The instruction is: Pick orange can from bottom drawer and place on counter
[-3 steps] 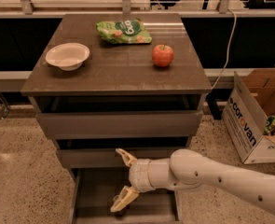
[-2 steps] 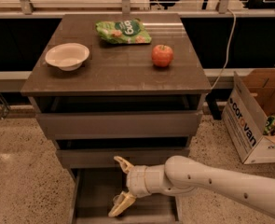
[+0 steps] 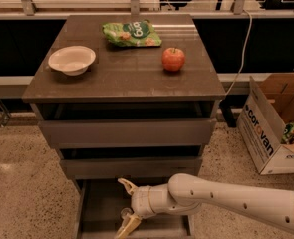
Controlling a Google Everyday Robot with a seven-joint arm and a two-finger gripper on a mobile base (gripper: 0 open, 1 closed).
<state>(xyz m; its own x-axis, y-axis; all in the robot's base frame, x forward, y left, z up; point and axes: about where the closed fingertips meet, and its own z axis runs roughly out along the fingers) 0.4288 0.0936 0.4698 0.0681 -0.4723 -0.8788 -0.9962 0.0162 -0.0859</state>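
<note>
Down in bottom drawer point(image 3: 100, 205): wide-open pincer point(image 3: 127, 206), orange can in sight. Reach deeper slowly, close round its middle, lift up to table point(image 3: 126, 76).

Dim, warm light from the far side leaves a pale sheen on the dark brown counter point(image 3: 126, 76), while the cream two-finger gripper point(image 3: 128, 206), fingers spread, hangs over the shadowed grey-brown bottom drawer point(image 3: 99, 205).

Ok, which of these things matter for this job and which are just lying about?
Job: bottom drawer, pulled out; counter; tool, open, above the drawer floor. Orange can in sight.
Lying about: bowl, chip bag, apple, cardboard box.
</note>
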